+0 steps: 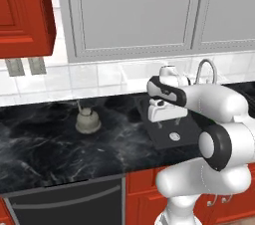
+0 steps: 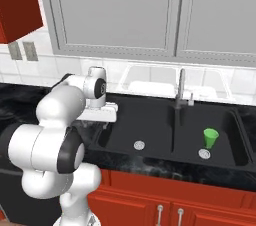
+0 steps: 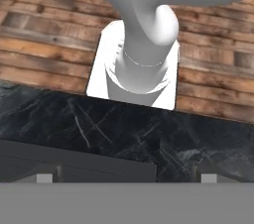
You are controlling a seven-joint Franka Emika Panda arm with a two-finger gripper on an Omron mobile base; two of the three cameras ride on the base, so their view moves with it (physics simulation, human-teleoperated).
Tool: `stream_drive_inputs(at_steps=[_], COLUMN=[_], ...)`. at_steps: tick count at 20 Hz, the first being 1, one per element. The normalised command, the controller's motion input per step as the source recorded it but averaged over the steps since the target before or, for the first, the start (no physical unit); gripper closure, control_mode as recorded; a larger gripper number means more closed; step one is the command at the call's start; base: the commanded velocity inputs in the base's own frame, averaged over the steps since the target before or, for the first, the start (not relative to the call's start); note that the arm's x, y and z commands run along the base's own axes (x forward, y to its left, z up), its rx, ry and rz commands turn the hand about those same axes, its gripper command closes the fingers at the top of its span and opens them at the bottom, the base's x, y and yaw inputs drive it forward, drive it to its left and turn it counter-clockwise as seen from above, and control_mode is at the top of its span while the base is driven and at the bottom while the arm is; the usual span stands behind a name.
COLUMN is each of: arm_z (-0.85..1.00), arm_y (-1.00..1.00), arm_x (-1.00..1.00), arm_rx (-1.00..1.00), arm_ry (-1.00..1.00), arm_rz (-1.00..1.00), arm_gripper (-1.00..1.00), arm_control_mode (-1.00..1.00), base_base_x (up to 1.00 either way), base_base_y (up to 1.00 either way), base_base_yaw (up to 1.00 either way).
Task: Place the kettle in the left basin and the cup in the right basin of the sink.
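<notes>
The beige-grey kettle (image 1: 88, 120) stands upright on the black marble counter, well left of the sink (image 2: 165, 157). The green cup (image 2: 210, 137) stands upright in the narrower right basin (image 2: 227, 142), beside its silver drain. The wide left basin (image 2: 150, 125) holds nothing but its drain. My gripper (image 1: 168, 123) hangs open and empty over the left edge of the left basin, to the right of the kettle and apart from it. In the right base view the gripper (image 2: 101, 122) sits at the basin's left edge. In the hand view the fingertips (image 3: 44, 178) stand wide apart over the sink's left edge.
A chrome gooseneck faucet (image 2: 180, 90) rises behind the divider between the basins. Grey wall cabinets (image 1: 134, 10) hang above, a red one (image 1: 22, 15) at the left. A dark appliance front (image 1: 64, 204) sits under the counter below the kettle.
</notes>
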Motion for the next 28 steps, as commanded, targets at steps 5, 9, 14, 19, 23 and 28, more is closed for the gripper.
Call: stream_drive_inputs(at_steps=[5,9,14,19,23,28], arm_z=[0.00,0.00,0.00,0.00,0.00,0.00], arm_y=[0.00,0.00,0.00,0.00,0.00,0.00], arm_x=[0.00,0.00,0.00,0.00,0.00,0.00], arm_rx=[0.00,0.00,0.00,0.00,0.00,0.00], arm_ry=[0.00,0.00,0.00,0.00,0.00,0.00], arm_rz=[0.00,0.00,0.00,0.00,0.00,0.00], arm_gripper=[-1.00,-1.00,-1.00,-1.00,-1.00,-1.00], arm_control_mode=[1.00,1.00,1.00,1.00,1.00,1.00], base_base_x=[0.19,0.16,0.02,0.42,0.61,0.64], base_base_y=[0.49,0.35,0.02,0.04,0.10,0.16], base_base_yaw=[0.00,-0.01,0.00,0.00,0.00,0.00])
